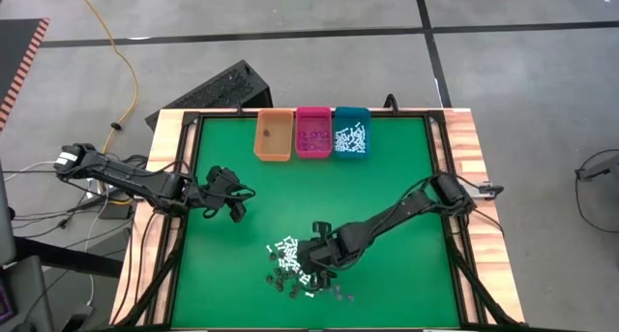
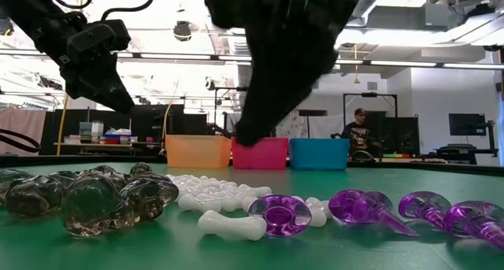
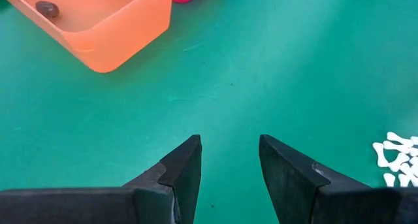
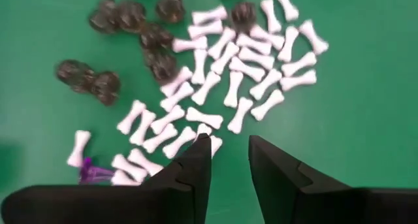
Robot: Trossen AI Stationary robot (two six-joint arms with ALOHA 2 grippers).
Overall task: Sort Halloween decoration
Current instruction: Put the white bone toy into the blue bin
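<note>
Down at the near part of the green table (image 1: 387, 177), the right gripper (image 4: 230, 152) sits low over the pile of Halloween decoration (image 1: 295, 266). Its two dark fingers (image 4: 189, 168) stand a narrow gap apart, with nothing between them that I can make out; one fingertip is right at the end of a white bone (image 4: 202, 129) at the pile's edge, though I cannot tell whether it actually touches. The pile spreads in front of it: white bone-shaped sticks (image 4: 245, 67) in the middle, smoky dark lumps (image 4: 88, 77) off to one side, and a purple bit (image 4: 91, 173) just beside the finger.

The left gripper (image 3: 228, 155) hangs over bare mat on the left side of the table, jaws apart and holding nothing, well away from the pile.

At the far edge three bins stand in a row, touching one another: an orange bin (image 1: 273, 136) with one dark piece in it, a pink bin (image 1: 313, 133) with purple bits, and a teal bin (image 1: 351, 133) holding a heap of white sticks.

From table height, the dark lumps (image 2: 87, 197), bones (image 2: 228, 221) and purple pieces (image 2: 370, 208) lie close along the front. Beyond the table, a person (image 2: 358, 132) sits among desks and monitors under ceiling lights.
</note>
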